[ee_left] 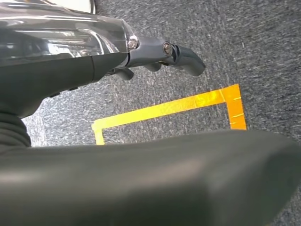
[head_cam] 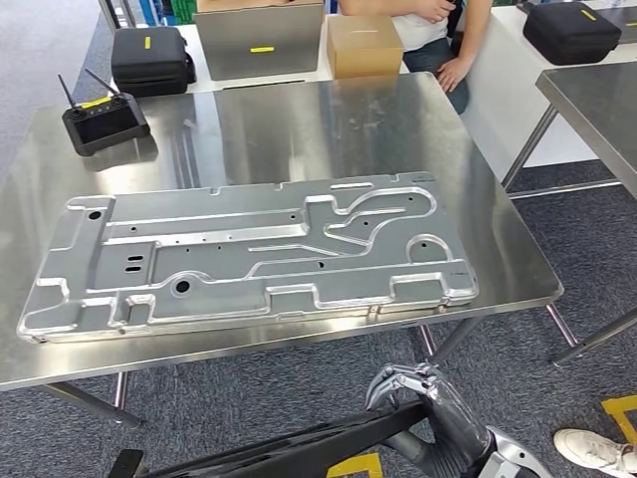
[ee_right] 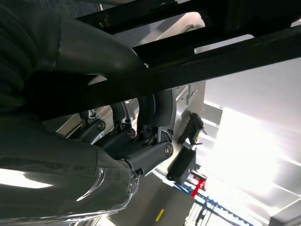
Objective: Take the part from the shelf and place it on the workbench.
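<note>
One large metal part (head_cam: 248,254), a flat silver panel with pressed ridges and holes, lies flat on the steel workbench (head_cam: 496,229), running left to right across its near half. The part's near long edge sits just inside the bench's near edge, and its left end comes close to the bench's left edge; to its right a strip of bare steel is left before the right edge, and behind it the far half of the bench is mostly open. One black remote controller (head_cam: 104,121) with two antennas stands at the far left corner, well apart from the part. On a white table behind the bench are two black cases (head_cam: 148,58), one at the left and one (head_cam: 570,30) at the far right, one grey laptop-like box (head_cam: 259,40) and one cardboard box (head_cam: 363,45); a person (head_cam: 443,35) sits beside them. A second steel table (head_cam: 601,100) shows at the right. The right hand (head_cam: 421,393) hangs below the bench's near edge, fingers curled around a long black part. The left hand (ee_left: 167,54) hangs over grey carpet with yellow floor tape (ee_left: 167,109), fingers stretched out and holding nothing. One white shoe (head_cam: 597,448) rests on the floor at the near right.
</note>
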